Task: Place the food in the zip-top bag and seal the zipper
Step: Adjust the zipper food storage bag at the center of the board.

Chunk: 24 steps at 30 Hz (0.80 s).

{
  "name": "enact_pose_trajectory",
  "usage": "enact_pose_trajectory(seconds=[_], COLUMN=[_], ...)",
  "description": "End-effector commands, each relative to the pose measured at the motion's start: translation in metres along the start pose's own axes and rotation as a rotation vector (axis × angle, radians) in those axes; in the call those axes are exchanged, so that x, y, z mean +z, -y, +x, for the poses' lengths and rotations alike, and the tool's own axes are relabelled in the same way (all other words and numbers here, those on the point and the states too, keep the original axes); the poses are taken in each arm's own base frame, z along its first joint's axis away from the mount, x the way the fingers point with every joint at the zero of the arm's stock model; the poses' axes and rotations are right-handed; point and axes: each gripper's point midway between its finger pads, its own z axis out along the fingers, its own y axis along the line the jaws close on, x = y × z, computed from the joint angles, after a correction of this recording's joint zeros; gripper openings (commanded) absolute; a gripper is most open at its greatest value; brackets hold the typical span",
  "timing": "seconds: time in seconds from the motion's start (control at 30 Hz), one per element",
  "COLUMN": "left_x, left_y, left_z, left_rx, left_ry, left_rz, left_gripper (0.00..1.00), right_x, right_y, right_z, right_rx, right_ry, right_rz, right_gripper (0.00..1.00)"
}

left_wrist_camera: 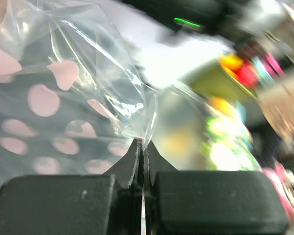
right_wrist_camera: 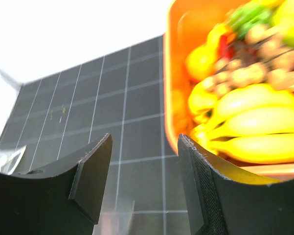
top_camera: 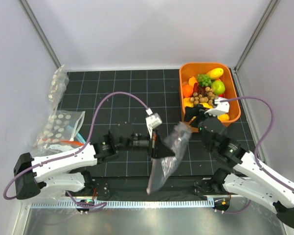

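The zip-top bag is clear and crinkled and hangs above the mat in the middle of the top view. My left gripper is shut on a fold of its film. In the left wrist view the jaws pinch the plastic, and pale pink dots show on the bag. I cannot make out the zipper. The food lies piled in the orange tub at the back right, with yellow bananas nearest. My right gripper stands open and holds nothing, over the mat by the tub's near left corner.
Two other clear dotted bags lie at the left edge of the black grid mat. White walls and metal posts close in the back and sides. A purple cable loops over the mat.
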Motion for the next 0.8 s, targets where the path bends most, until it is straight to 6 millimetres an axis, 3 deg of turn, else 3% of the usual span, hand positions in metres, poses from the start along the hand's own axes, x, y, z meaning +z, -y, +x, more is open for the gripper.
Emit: enact_pose_trajectory(seconds=[0.0, 0.13, 0.2, 0.3, 0.4, 0.43, 0.5, 0.57, 0.6, 0.7, 0.77], left_x=[0.0, -0.006, -0.006, 0.002, 0.02, 0.029, 0.042, 0.053, 0.059, 0.06, 0.053], left_y=[0.067, 0.091, 0.086, 0.054, -0.005, -0.028, -0.041, -0.058, -0.053, -0.066, -0.078], left_z=[0.009, 0.021, 0.019, 0.011, 0.011, 0.026, 0.028, 0.054, 0.049, 0.05, 0.037], left_rx=[0.139, 0.132, 0.143, 0.095, 0.02, -0.004, -0.016, -0.045, -0.046, -0.059, -0.043], left_ry=[-0.065, -0.141, -0.134, -0.093, -0.061, -0.107, -0.146, -0.268, -0.283, -0.289, -0.239], left_rz=[0.262, 0.418, 0.404, 0.294, 0.084, 0.012, -0.036, -0.061, -0.038, -0.074, -0.123], left_gripper=[0.0, 0.0, 0.0, 0.02, 0.04, 0.07, 0.07, 0.09, 0.09, 0.11, 0.14], right_x=[-0.009, -0.013, -0.012, -0.013, -0.015, -0.015, -0.016, -0.016, -0.016, -0.016, -0.015], right_y=[0.033, 0.036, 0.036, 0.039, 0.042, 0.043, 0.044, 0.044, 0.044, 0.044, 0.044], right_z=[-0.015, -0.02, -0.019, -0.021, -0.021, -0.022, -0.022, -0.022, -0.022, -0.02, -0.02], right_rx=[-0.043, -0.032, -0.034, -0.034, -0.032, -0.029, -0.028, -0.024, -0.026, -0.028, -0.029], right_ry=[0.071, 0.088, 0.082, 0.087, 0.091, 0.093, 0.093, 0.097, 0.094, 0.09, 0.089], right_rz=[0.12, 0.124, 0.127, 0.142, 0.152, 0.153, 0.154, 0.154, 0.154, 0.153, 0.153], right_gripper=[0.63, 0.63, 0.63, 0.64, 0.66, 0.66, 0.66, 0.67, 0.67, 0.66, 0.67])
